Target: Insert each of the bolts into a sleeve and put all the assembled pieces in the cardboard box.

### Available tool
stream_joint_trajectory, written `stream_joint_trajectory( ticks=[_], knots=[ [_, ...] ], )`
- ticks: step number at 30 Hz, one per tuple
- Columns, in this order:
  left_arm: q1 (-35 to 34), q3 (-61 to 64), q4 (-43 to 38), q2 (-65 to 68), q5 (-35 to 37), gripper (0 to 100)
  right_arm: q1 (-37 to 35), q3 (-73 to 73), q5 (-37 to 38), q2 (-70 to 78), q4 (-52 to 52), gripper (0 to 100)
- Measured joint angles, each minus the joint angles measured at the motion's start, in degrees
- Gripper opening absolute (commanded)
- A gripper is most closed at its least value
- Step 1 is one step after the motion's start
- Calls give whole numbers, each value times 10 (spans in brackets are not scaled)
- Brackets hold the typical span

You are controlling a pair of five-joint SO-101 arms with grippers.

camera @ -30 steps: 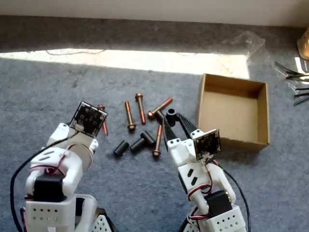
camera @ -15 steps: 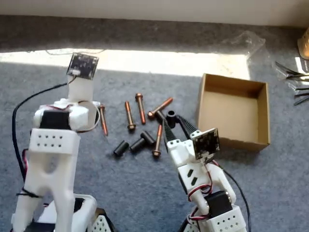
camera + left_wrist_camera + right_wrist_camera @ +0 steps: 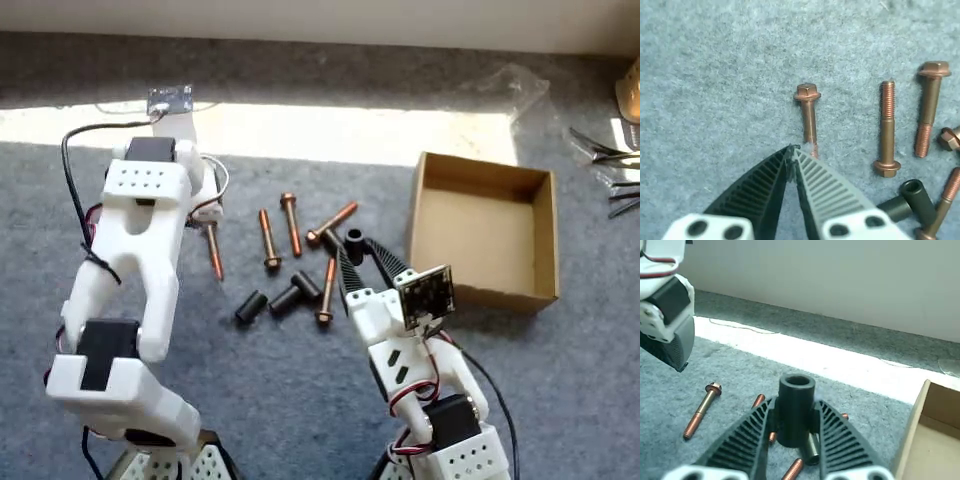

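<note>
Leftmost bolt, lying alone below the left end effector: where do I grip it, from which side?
Grip the leftmost bolt mid-shank, from straight above, closing across its length. It lies flat on the carpet, clear of the other bolts, so both sides are free. The left end effector is shut; open it first.

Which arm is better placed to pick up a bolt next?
Left. The left gripper hangs shut with its tips right at the threaded end of a bolt and carries nothing. The right gripper is shut on a sleeve, held upright.
</note>
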Motion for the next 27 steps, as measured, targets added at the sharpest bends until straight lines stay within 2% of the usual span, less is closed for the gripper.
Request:
stream_joint_trajectory(
  ticks=[4, 11, 16, 23, 27],
  knots=[
    [0, -69, 33, 83, 50, 8, 0, 0, 0, 0, 0, 5],
    [0, -181, 84, 209, 89, 8, 0, 0, 0, 0, 0, 5],
    [0, -242, 115, 263, 90, 8, 0, 0, 0, 0, 0, 5],
    [0, -273, 118, 295, 90, 9, 0, 0, 0, 0, 0, 5],
    [0, -273, 120, 295, 80, 66, 0, 0, 0, 0, 0, 5]
  ],
)
